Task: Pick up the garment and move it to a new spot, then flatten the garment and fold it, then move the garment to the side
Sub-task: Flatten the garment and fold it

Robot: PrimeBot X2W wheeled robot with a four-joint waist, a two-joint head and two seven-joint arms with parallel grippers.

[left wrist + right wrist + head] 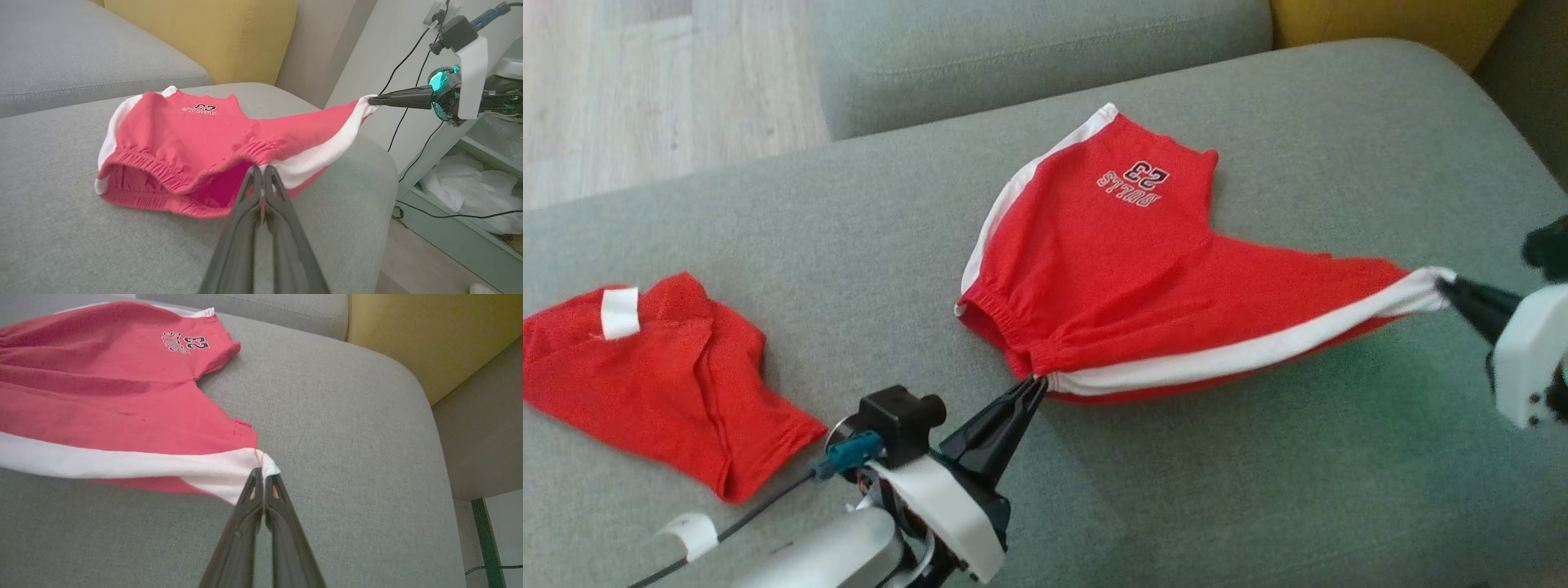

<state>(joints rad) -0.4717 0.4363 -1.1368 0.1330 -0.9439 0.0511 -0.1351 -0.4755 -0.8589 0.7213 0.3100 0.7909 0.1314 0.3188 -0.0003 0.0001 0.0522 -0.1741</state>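
Nearest you, your left gripper [1036,384] was clamped shut on the waistband corner of the red shorts [1111,261], right where the white side stripe begins. At the stripe's other end, your right gripper [1450,287] was pinched on the leg hem, so that edge hung taut and lifted between the two tools. The rest of the shorts rested on the grey sofa seat [1258,474], the far leg with its number print lying flat. To your left, well apart, lay another red garment [662,384], crumpled. Beyond sat a yellow cushion [1388,20]. By my judgement you were mid-flattening: no fold was made yet, and the move aside was left to do.
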